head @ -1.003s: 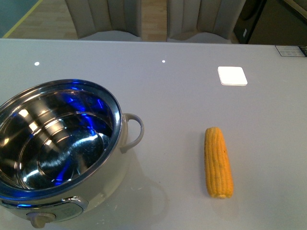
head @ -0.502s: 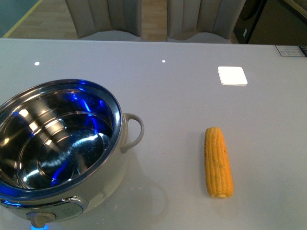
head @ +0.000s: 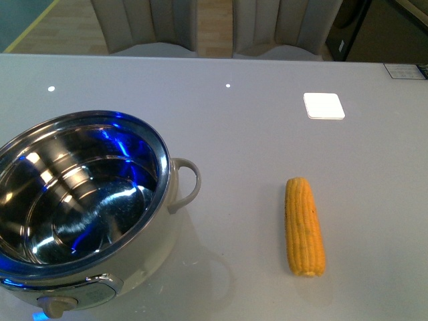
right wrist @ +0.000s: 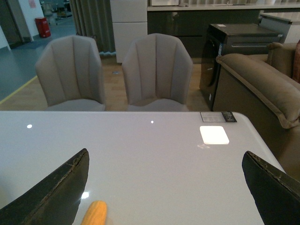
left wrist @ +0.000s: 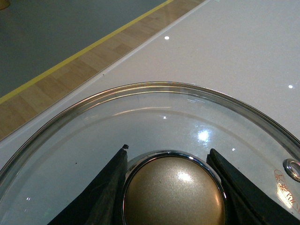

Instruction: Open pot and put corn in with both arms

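We saw the broad, glossy pale-grey table (head: 267,147) carrying everything. On its left stood the large round cream-white electric pot (head: 164,237), uncovered, its shiny steel bowl empty. The round clear glass lid (left wrist: 140,117) with its bronze dome knob (left wrist: 173,192) was out of the front view, over the table near one edge. The left gripper (left wrist: 166,152) had its jaws closed against the knob's two sides (whether the lid hung or rested, we could not tell). The yellow-orange corn cob (head: 305,227) lay flat on the table, well right of the pot, touching nothing. The right gripper (right wrist: 165,154) hung above the table near the cob, jaws spread wide and empty.

We judged the risks thus. The rounded cob could roll or squirt out if flat jaws closed off-centre. The lid, pinched only by its smooth knob, could swing or slip if the left arm moved sharply.
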